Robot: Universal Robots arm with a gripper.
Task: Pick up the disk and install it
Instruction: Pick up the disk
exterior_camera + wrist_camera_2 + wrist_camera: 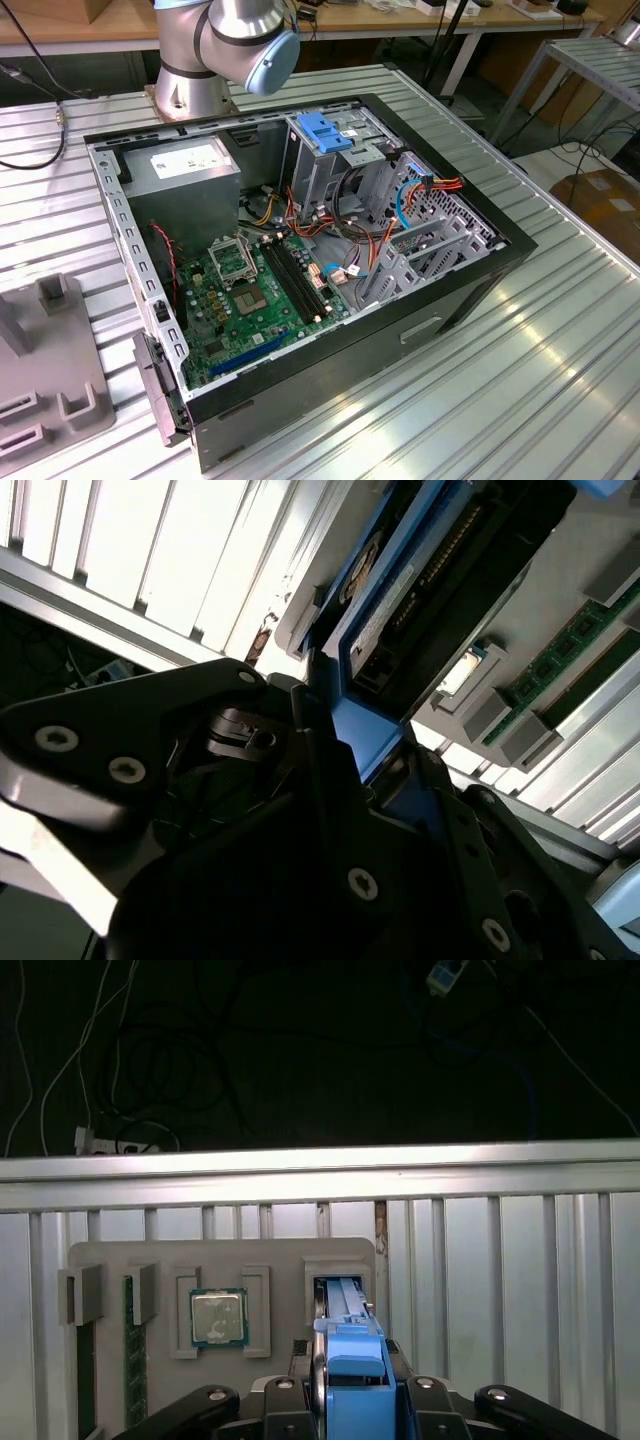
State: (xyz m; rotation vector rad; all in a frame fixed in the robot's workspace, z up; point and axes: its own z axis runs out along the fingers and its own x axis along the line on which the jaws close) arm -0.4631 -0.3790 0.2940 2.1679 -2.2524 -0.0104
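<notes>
Disk (345, 1305), flat grey metal in a blue plastic frame, stands on edge in a slot of the grey holder tray (270, 1260), likely so the fingers can reach both faces. The black gripper (350, 1385) is clamped on it. Tray count: one disk, one square processor chip (219, 1317), two green memory sticks (131, 1360). In the exterior view the tray lies at eight o'clock of the open black computer case (480, 270).

Disk (345, 1305): flat drive in a blue plastic frame. It stands upright on its edge in a slot of the grey holder (225, 1260) on the slatted tabletop (500, 1290). The near end is pinched in the gripper (352, 1355). In the second wrist view, the disk (395, 600) shows a white label strip beside the blue rim.
</notes>
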